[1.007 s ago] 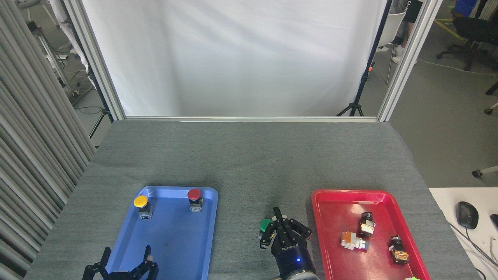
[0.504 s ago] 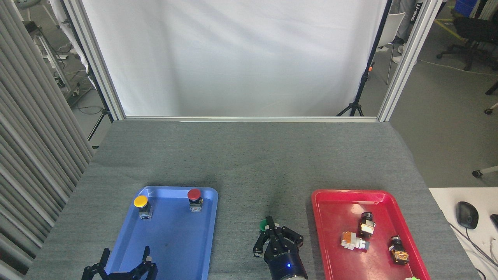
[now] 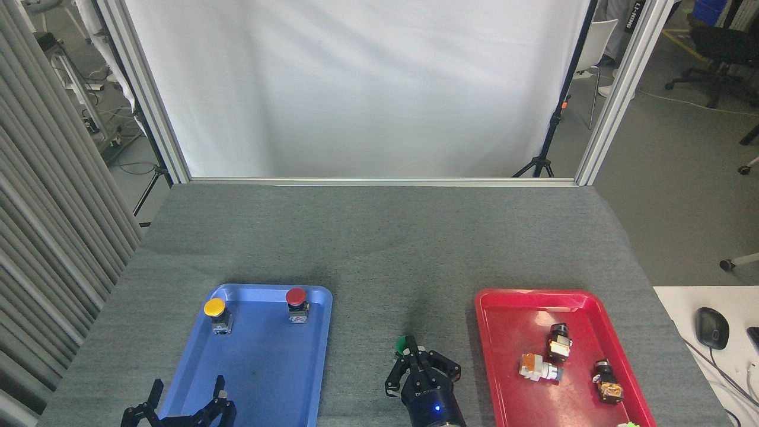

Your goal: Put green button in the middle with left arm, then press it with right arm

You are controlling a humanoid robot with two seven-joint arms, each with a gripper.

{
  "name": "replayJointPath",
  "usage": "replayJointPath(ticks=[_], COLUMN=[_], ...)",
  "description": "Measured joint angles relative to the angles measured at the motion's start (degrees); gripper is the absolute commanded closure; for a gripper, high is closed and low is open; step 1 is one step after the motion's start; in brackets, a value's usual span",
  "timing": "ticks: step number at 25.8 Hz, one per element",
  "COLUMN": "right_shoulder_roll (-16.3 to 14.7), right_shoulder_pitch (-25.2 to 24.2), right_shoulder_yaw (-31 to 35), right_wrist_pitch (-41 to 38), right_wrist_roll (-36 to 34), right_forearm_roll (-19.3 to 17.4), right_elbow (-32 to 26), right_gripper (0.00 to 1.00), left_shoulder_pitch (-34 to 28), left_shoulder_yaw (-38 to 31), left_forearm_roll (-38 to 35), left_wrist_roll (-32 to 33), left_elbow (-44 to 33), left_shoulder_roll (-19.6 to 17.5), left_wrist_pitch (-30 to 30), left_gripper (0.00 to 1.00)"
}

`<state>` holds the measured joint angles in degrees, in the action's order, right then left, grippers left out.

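- The green button (image 3: pixel 404 344) stands on the bare grey cloth of the table (image 3: pixel 379 249), in the gap between the blue tray (image 3: pixel 320 356) and the red tray (image 3: pixel 483 332); only part of its cap shows.
- The right claw (image 3: pixel 415 360) sits over it, one finger laid across the cap and the other two spread to the sides. It grips nothing, and I cannot tell whether the finger touches the cap.
- The left claw (image 3: pixel 181 403) is spread open and empty, low at the near corner of the blue tray, well apart from the button.
- Handling, as a judgement: small, light, rigid; the smooth, rounded cap would slip in a pinch, and the top-heavy shape tips easily.
- Best hold is the square base, low down on opposite flat sides.
- For pressing, push straight down on the cap's centre; an off-centre push could topple it or skid it on the cloth.
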<state>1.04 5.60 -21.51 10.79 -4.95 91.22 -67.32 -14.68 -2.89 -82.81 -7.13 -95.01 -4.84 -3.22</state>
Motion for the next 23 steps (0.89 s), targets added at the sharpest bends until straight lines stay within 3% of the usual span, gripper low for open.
replayJointPath(ticks=[5,8,10,12,13,16,23], right_shoulder_roll=[0.5,0.9,0.9,1.0,1.0,0.9,-0.6], right_shoulder_pitch=[-0.1,0.0,0.0,-0.2,-0.2,-0.4,-1.2], right_shoulder_yaw=[0.6,1.0,1.1,1.7,2.2,3.9,6.3], right_wrist_pitch=[0.6,1.0,1.2,1.3,1.4,2.0,3.6], right_wrist_roll=[0.5,-2.0,-2.8,-3.1,-3.1,-3.2,-3.4], right_forearm_roll=[-0.4,-0.7,-0.7,-0.8,-0.8,-0.8,-0.7], right_elbow=[-1.2,-3.0,-4.1,-4.9,-5.3,-5.8,-7.2], right_gripper=[0.94,0.81,0.63,0.18,0.05,0.00,0.00], left_shoulder_pitch=[0.0,0.0,0.0,0.0,0.0,0.0,0.0], left_shoulder_yaw=[0.0,0.0,0.0,0.0,0.0,0.0,0.0], left_forearm_roll=[0.0,0.0,0.0,0.0,0.0,0.0,0.0], left_wrist_roll=[0.0,0.0,0.0,0.0,0.0,0.0,0.0], left_elbow=[0.0,0.0,0.0,0.0,0.0,0.0,0.0], left_shoulder_roll=[0.0,0.0,0.0,0.0,0.0,0.0,0.1], left_wrist_pitch=[0.1,0.1,0.1,0.1,0.1,0.1,0.1], left_gripper=[0.01,0.01,0.01,0.01,0.01,0.01,0.01])
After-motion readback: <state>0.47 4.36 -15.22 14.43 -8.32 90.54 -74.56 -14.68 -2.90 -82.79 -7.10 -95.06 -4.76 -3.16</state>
